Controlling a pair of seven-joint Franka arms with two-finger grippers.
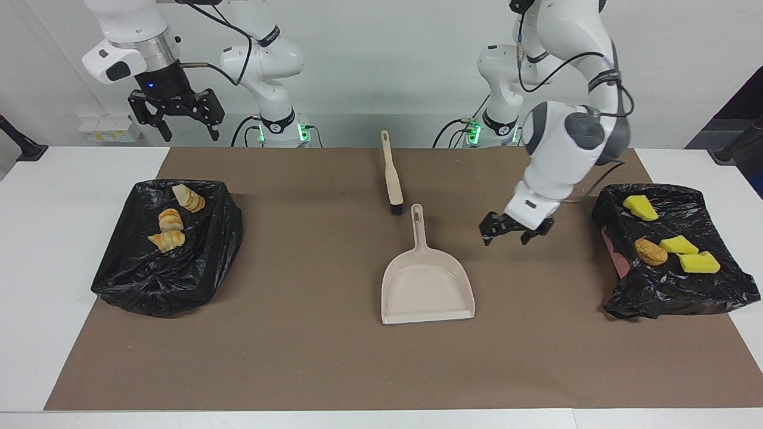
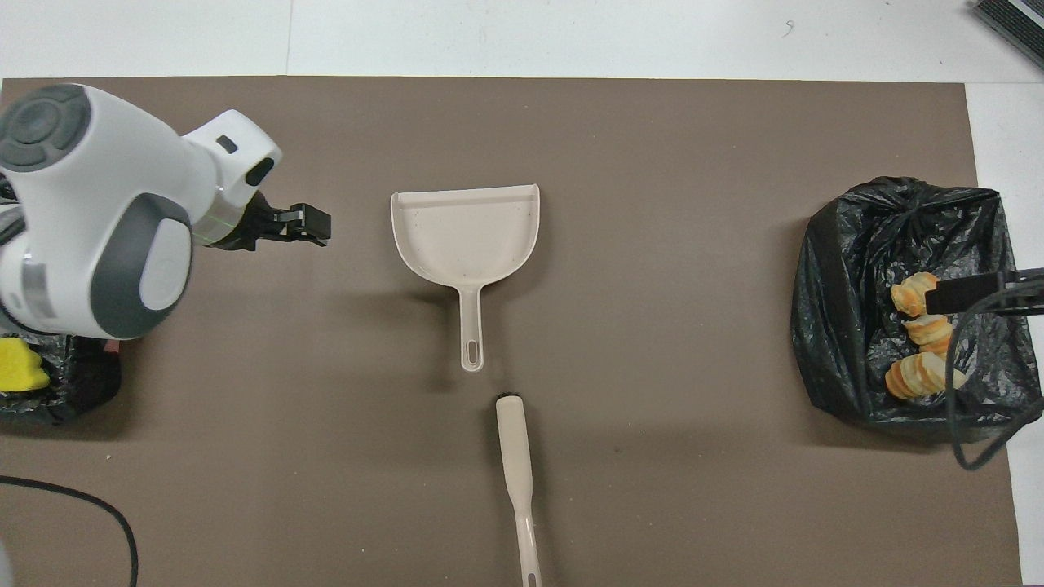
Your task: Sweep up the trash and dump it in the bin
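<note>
Golden-brown pastry pieces of trash (image 1: 170,221) (image 2: 917,346) lie in the black-bagged bin (image 1: 161,280) (image 2: 840,326) at the right arm's end. Yellow sponge wedges (image 1: 685,250) (image 2: 18,368) and a brown bun (image 1: 650,252) lie in the second bagged bin (image 1: 667,298) at the left arm's end. The beige dustpan (image 1: 428,286) (image 2: 465,232) lies flat mid-mat, with nothing in it. My left gripper (image 1: 506,237) (image 2: 308,225) hangs open over the bare mat between the dustpan and the sponge bin. My right gripper (image 1: 189,131) waits open, raised above the pastry bin.
The beige brush (image 1: 392,179) (image 2: 515,456) lies on the brown mat (image 1: 298,357) just nearer the robots than the dustpan's handle, in line with it. White table shows around the mat's edges.
</note>
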